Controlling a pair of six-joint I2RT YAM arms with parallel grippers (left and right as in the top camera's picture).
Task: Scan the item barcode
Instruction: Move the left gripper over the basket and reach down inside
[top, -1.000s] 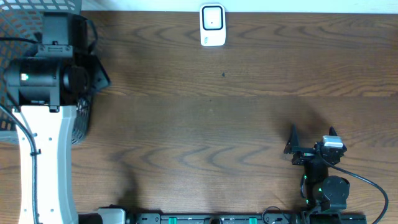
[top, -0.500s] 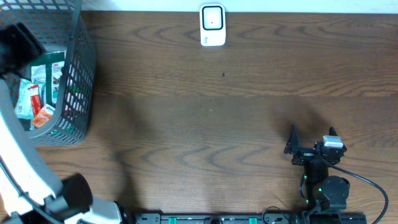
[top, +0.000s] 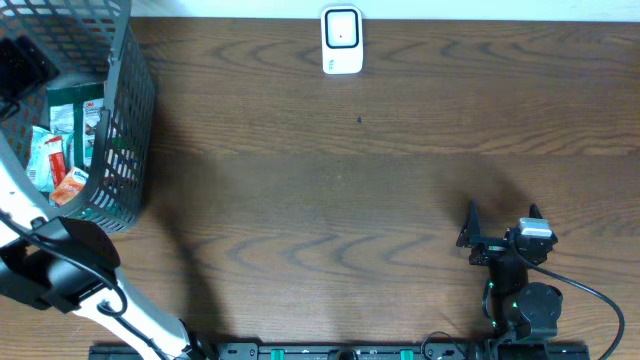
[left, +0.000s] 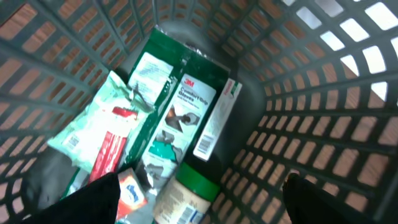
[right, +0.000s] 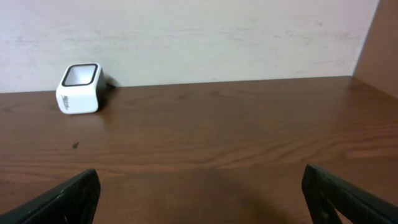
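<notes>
- Overhead view has the mesh basket (top: 125, 110) in the far left corner of the table (top: 350, 200). The white barcode scanner (top: 341, 40) sits well apart from it, at the middle of the back edge.
- Left wrist cam looks straight down into the basket. A green 3M package (left: 180, 118) lies partly covered in the middle, with a pale green pouch (left: 102, 130) beside it and a green-lidded jar (left: 186, 196) at the near end.
- As for the left gripper (left: 202, 199), it hovers over the pile with its fingers spread wide and nothing in them.
- Over on the other side, the right gripper (right: 199, 193) sits near the front edge, also wide apart and empty, facing the scanner.
- My read: this is the pick step — nothing lifted out, nothing scanned yet.
- Next move calls for the left gripper to drop in and close on one item (the 3M package looks easiest). Then it has to clear the basket wall and turn the barcode toward the scanner window.
</notes>
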